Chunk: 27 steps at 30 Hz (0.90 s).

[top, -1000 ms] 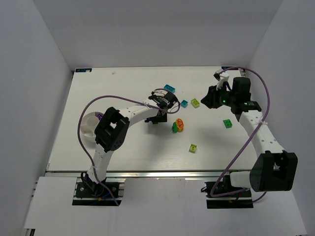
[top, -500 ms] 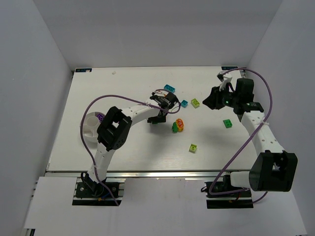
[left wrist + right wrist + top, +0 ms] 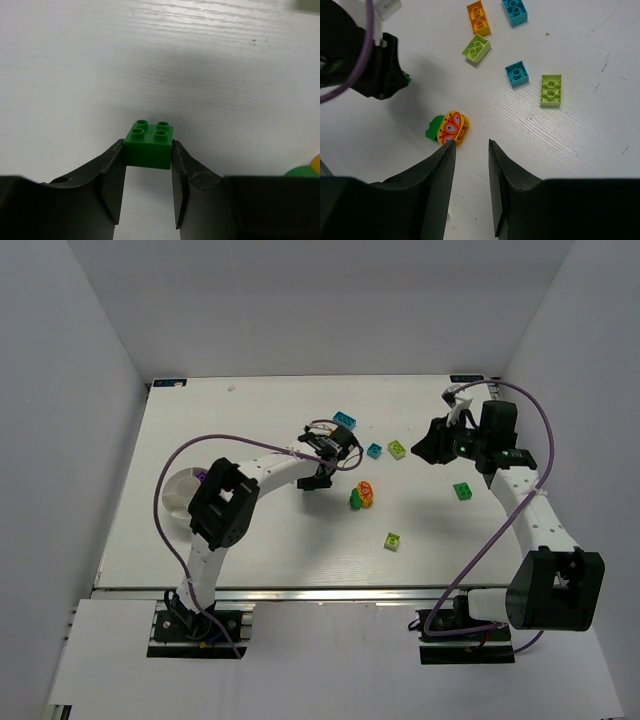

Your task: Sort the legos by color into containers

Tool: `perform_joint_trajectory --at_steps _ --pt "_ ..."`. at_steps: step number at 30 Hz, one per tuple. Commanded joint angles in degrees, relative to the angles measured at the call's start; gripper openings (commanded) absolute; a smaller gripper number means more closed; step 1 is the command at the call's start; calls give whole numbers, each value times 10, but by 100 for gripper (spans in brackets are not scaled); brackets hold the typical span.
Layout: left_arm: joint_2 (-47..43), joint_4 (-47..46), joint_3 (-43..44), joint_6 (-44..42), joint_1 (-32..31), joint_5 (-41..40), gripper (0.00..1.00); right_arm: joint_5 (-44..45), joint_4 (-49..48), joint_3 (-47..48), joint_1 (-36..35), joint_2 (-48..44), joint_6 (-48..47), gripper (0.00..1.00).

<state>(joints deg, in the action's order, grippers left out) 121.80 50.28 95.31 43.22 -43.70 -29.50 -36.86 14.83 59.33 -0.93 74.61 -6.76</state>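
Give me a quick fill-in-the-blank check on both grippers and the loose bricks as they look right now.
1. The dark green brick pinched between the fingers of the left gripper shows ___ studs on top.
2. The right gripper hangs above the table with its jaws ___ and nothing between them.
3. The right wrist view shows ___ lime green bricks.
Missing words: four; open; two.
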Motion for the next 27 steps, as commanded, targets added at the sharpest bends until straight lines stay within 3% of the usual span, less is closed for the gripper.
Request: perform_joint_trajectory --at_steps 1,5,10,19,27 --pt "-145 -1 -32 -13 5 -37 0 -18 -14 1 4 -18 1 38" --pt "-254 29 -85 -2 31 -66 0 -26 -13 -1 1 -22 -1 38" --pt "-350 60 -151 7 142 -70 0 -37 -14 -3 1 -30 -2 38" --pt "-401 81 -120 -24 363 -22 0 -61 -14 -4 2 -39 7 38" --pt "-391 61 -165 -46 498 51 0 -73 -13 -5 22 -39 7 38"
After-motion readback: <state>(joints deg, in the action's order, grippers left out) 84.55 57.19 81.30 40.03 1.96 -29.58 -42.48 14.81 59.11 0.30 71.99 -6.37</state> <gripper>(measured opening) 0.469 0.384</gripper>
